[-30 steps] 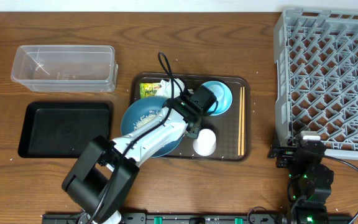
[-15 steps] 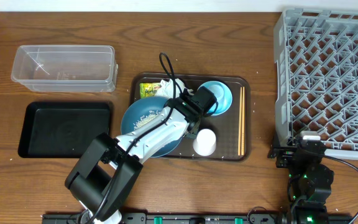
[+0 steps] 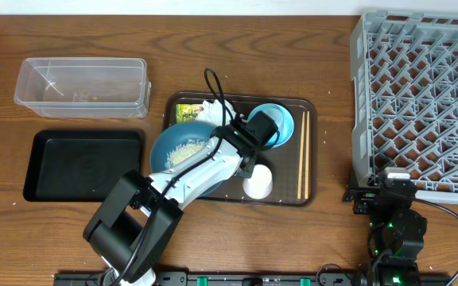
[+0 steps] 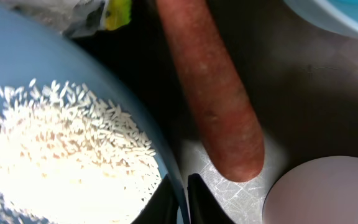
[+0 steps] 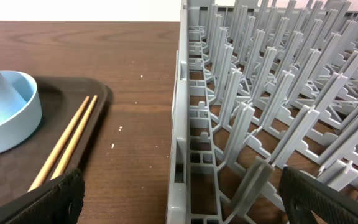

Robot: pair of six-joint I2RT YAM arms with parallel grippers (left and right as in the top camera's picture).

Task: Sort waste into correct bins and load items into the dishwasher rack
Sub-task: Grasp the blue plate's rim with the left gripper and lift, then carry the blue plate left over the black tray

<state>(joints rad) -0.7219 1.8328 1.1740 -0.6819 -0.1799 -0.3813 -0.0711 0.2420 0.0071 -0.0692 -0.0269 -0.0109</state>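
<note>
At the far left of the desk (image 3: 293, 48) the clear tub (image 3: 82, 86) lies at the back with its long axis running left to right. The black tray (image 3: 84, 165) lies the same way just in front of it.

Near the middle sits the brown serving tray (image 3: 312, 191). The dark blue plate (image 3: 161, 155) covers its left part and carries a heap of white rice (image 3: 183, 152). Behind the plate are the yellow-green wrapper (image 3: 188, 113) and, to its right, the crumpled tissue (image 3: 211, 107).

The left tool (image 4: 180, 202) has its jaws together, clamped on the plate's right rim. In the left wrist view the sausage (image 4: 216, 93) lies on the serving tray just beside that rim. Its long axis slants from the top of the view down to the right, and its rounded tip points toward the white cup (image 4: 328, 193).

The light blue bowl (image 3: 286, 121) sits at the back right of the serving tray, partly under the wrist. The chopsticks (image 3: 301, 155) lie side by side along the tray's right edge, their long axis running front to back.

The grey rack (image 3: 424, 95) fills the right side of the desk. The right tool (image 5: 179, 202) sits at its near left corner with its jaws wide apart, gripping nothing.
</note>
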